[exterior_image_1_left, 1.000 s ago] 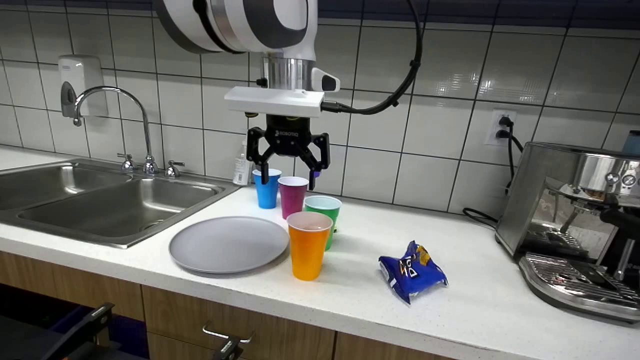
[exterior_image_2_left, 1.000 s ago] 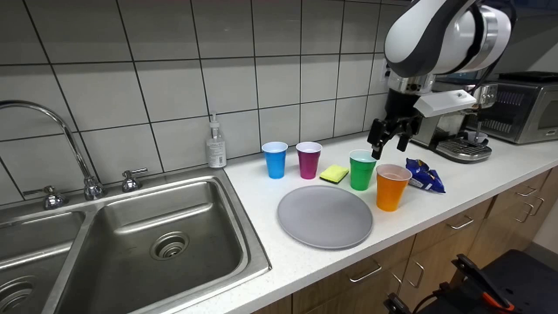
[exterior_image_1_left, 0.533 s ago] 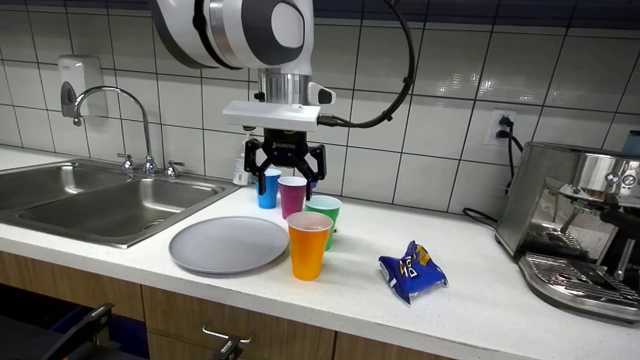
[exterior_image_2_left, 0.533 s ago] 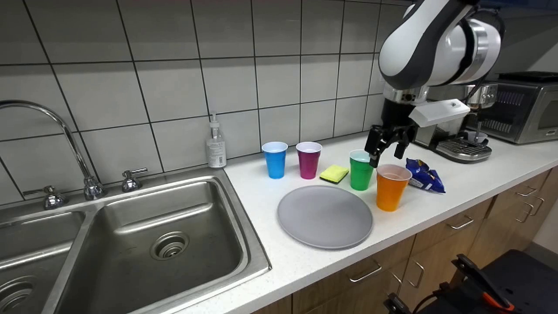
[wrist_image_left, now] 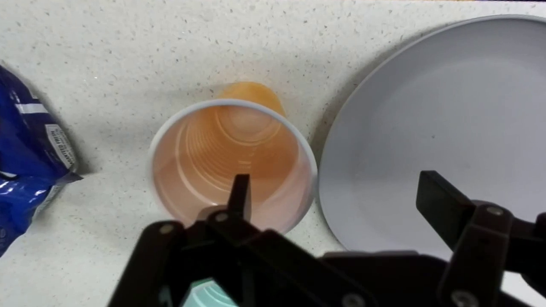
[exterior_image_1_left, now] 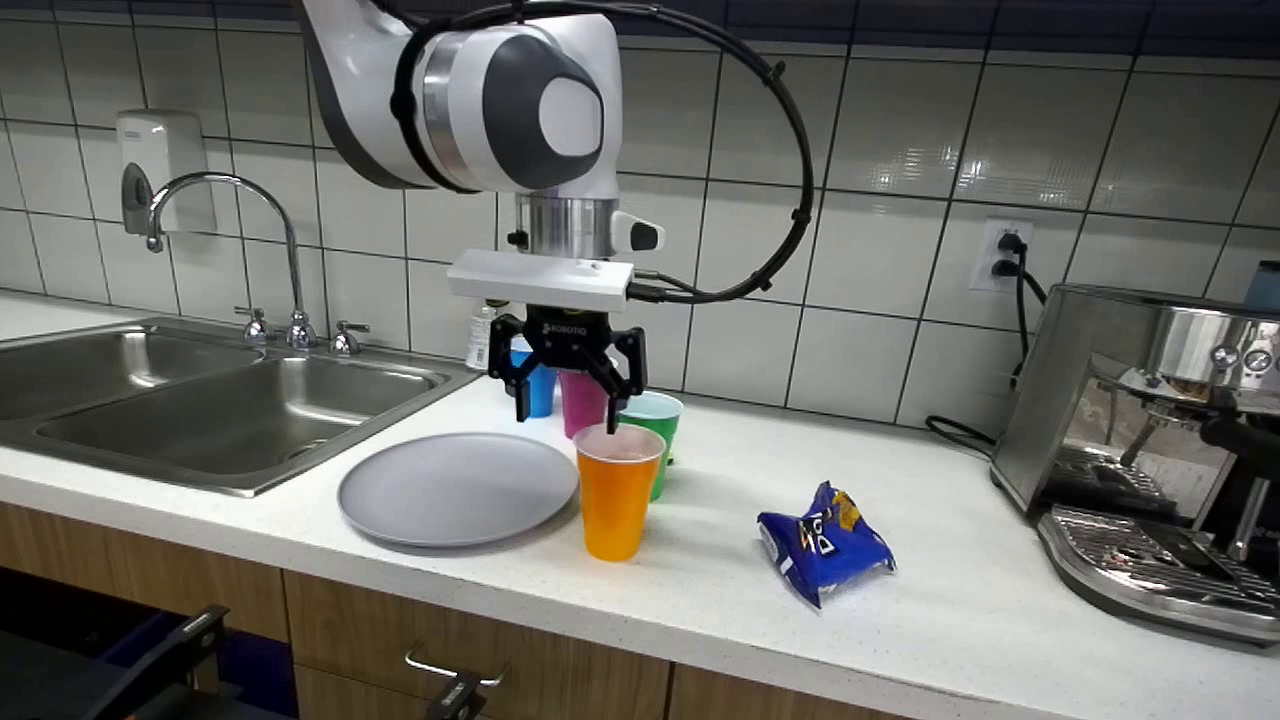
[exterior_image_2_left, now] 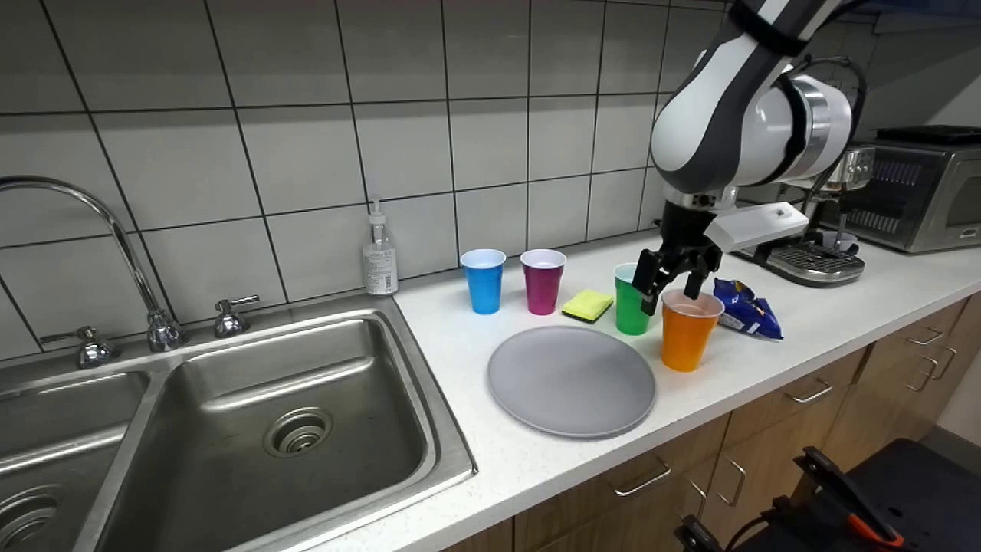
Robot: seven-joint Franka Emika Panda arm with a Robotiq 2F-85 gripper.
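Presently, the tool [exterior_image_1_left: 567, 418] points straight down above the surface [exterior_image_1_left: 950, 580], its jaws spread wide in the released condition. The orange cup [exterior_image_1_left: 615, 500] is the item nearest to the tool; it stands upright on the surface, open end up, just beside the edge of the grey plate [exterior_image_1_left: 458, 490]. In the wrist view, one finger overlaps the opening of the orange cup and the opposite finger overlaps the grey plate. Contact between finger and cup cannot be determined.

Surrounding items are arranged as follows. The green cup [exterior_image_2_left: 628, 314] stands just beside the orange cup, toward the tiled wall [exterior_image_2_left: 490, 222]. The yellow sponge [exterior_image_2_left: 588, 305] lies between the green cup and the purple cup [exterior_image_2_left: 542, 284]; the blue cup [exterior_image_2_left: 483, 284] stands next to the purple cup. The chip bag [exterior_image_1_left: 825, 545] lies near the orange cup, on the side opposite the grey plate. The sink [exterior_image_1_left: 215, 430] is set into the surface, with the soap bottle [exterior_image_2_left: 380, 264] at its rear corner. The coffee machine [exterior_image_1_left: 1060, 380] stands well apart from the tool, past the chip bag.
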